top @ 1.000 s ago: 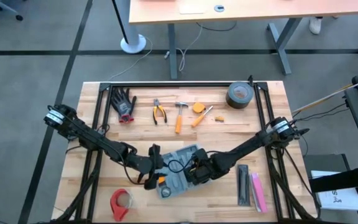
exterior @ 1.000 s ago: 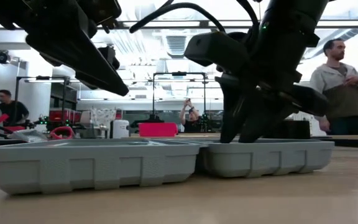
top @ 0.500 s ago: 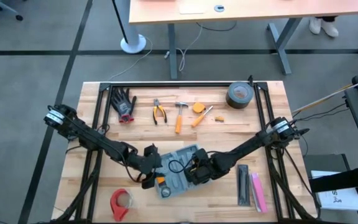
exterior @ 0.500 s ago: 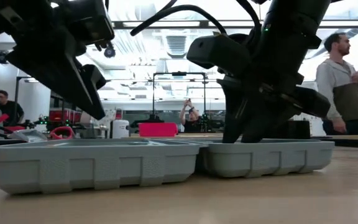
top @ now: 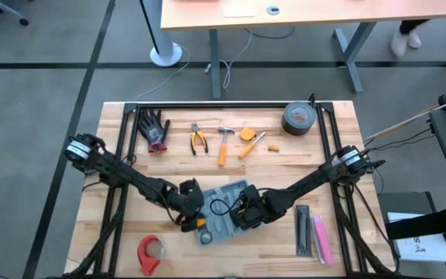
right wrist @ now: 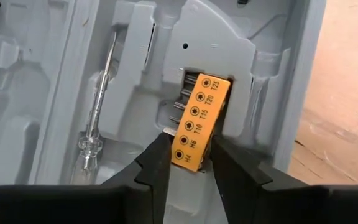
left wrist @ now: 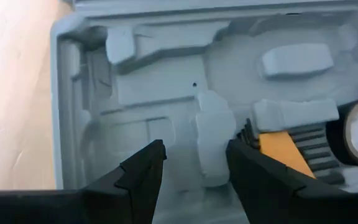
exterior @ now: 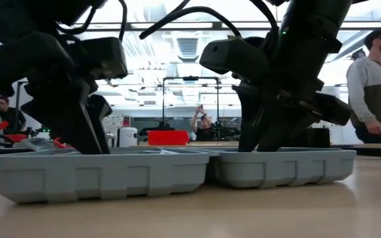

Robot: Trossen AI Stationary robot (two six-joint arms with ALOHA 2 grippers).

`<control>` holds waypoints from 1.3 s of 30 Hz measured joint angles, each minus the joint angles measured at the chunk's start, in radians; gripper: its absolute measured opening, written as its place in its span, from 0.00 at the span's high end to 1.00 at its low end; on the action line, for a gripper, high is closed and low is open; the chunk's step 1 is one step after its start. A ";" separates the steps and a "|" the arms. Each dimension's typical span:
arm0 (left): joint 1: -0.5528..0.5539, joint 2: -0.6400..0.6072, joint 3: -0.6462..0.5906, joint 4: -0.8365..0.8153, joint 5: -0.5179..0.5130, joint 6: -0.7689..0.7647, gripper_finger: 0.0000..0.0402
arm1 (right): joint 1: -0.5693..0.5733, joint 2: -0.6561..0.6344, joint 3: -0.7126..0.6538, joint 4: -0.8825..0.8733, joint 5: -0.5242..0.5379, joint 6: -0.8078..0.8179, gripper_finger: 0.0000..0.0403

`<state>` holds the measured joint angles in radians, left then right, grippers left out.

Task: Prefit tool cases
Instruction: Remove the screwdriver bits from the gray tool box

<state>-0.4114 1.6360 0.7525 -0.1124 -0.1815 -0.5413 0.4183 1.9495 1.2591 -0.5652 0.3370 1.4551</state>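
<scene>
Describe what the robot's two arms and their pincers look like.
Both arms are dark, near-black, jointed tubes with silvery collars near their bases. A black cable loops off the right arm's wrist. The left pincer and right pincer each end in two black, wedge-shaped fingers tapering to narrow tips. No markings show on them.

High view: overhead, facing straight down; whole tabletop (top: 130, 132) and surrounding floor, far off.
Low view: at tabletop height, level, facing the room; very near the tool case (exterior: 170, 172).
Left wrist view: close above the case's tray, past its own fingers (left wrist: 142, 168).
Right wrist view: close above the other tray half.
Shared: all four show the tool case.
</scene>
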 joint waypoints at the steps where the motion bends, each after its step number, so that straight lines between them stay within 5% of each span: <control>1: 0.001 0.000 0.000 -0.002 0.000 -0.001 0.54 | 0.000 0.000 0.000 -0.001 -0.002 0.000 0.74; 39: 0.001 0.002 0.000 0.007 0.009 0.004 0.53 | -0.005 0.016 -0.007 0.324 -0.042 -0.147 0.79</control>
<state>-0.4103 1.6375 0.7521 -0.1052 -0.1730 -0.5369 0.4133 1.9654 1.2517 -0.2411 0.2946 1.3079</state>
